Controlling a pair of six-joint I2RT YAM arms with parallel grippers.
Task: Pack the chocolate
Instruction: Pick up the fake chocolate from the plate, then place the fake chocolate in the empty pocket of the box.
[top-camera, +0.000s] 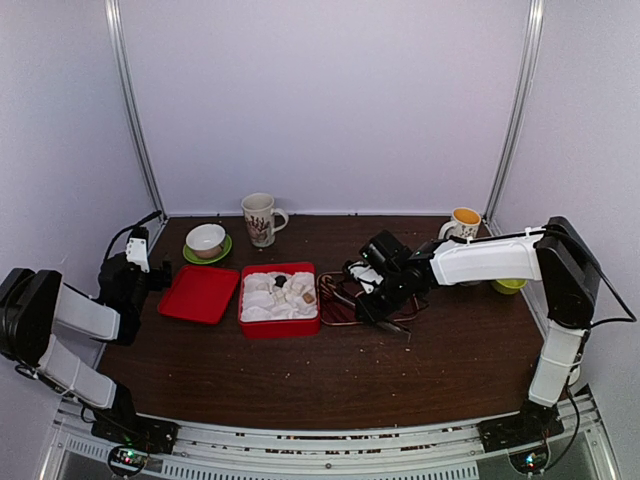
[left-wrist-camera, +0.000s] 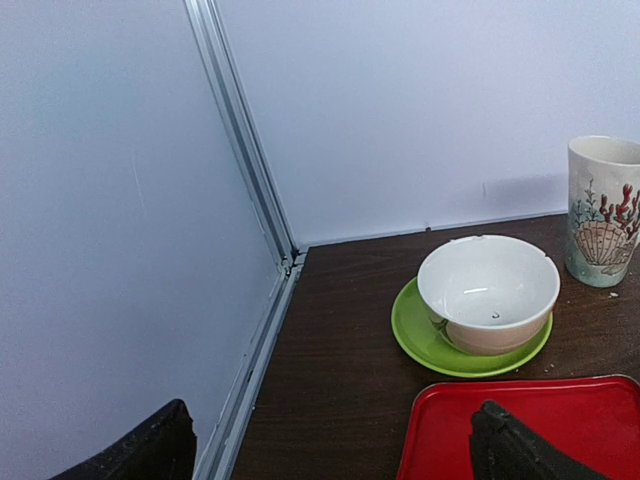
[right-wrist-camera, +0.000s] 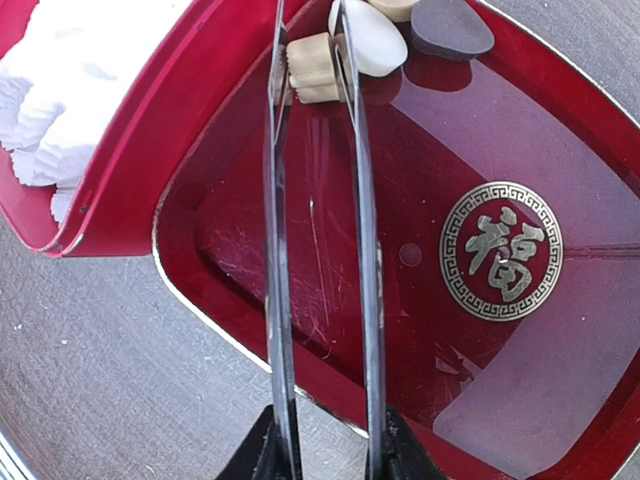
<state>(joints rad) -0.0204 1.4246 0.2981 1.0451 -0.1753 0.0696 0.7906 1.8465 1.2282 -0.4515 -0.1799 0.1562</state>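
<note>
Right arm at the dish, lifting out another piece for the box

From above, your right gripper (top-camera: 372, 296) reaches over the dark red dish (top-camera: 335, 312) just beside the red box (top-camera: 279, 328); several pieces of chocolate (top-camera: 295, 290) already sit in its white insert (top-camera: 258, 300), and the left gripper (top-camera: 150, 272) waits near the red lid (top-camera: 200, 293). On the left wrist view its fingers (left-wrist-camera: 510, 450) are spread wide on nothing, facing a bowl (left-wrist-camera: 488, 290). On the right wrist view two thin blades (right-wrist-camera: 278, 250) stand close on either side of a cream piece (right-wrist-camera: 310, 68) at the dish's far edge, a white piece (right-wrist-camera: 375, 40) just outside them; you cannot tell whether they truly pinch. I judge that you next need a firm squeeze, a straight lift, then a short carry to a free hollow.
</note>
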